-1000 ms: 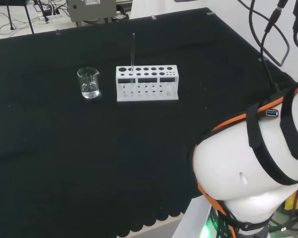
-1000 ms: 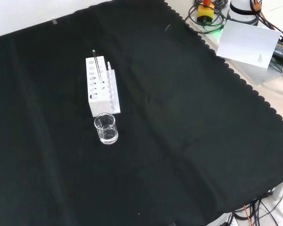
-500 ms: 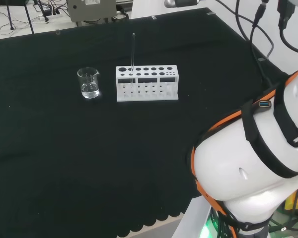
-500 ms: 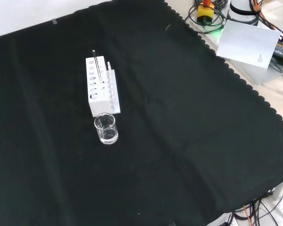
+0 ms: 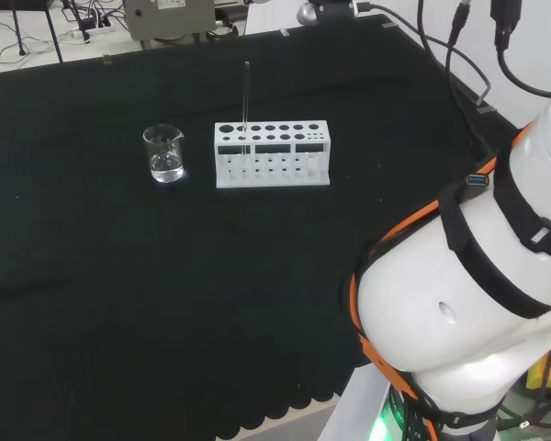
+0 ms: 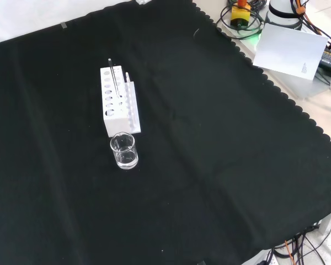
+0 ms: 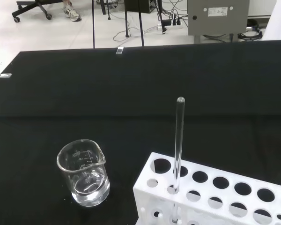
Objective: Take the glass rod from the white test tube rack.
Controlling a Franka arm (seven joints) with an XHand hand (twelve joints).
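Observation:
The glass rod stands upright in a hole near the left end of the white test tube rack in the head view. In the front view the rod rises from the rack at centre left of the cloth. The wrist view shows the rod close, with its rounded tip well above the rack. Nothing touches the rod. A grey part of the arm's far end pokes in at the head view's top edge, beyond the rack. The hand's state is hidden.
A small glass beaker with a little clear liquid stands just left of the rack in the head view, and nearer the camera in the front view. The arm's white links fill the head view's lower right.
The arm's white links have shifted in the head view, and a part of its far end has come in at the top edge. Rod, rack and beaker have not moved.

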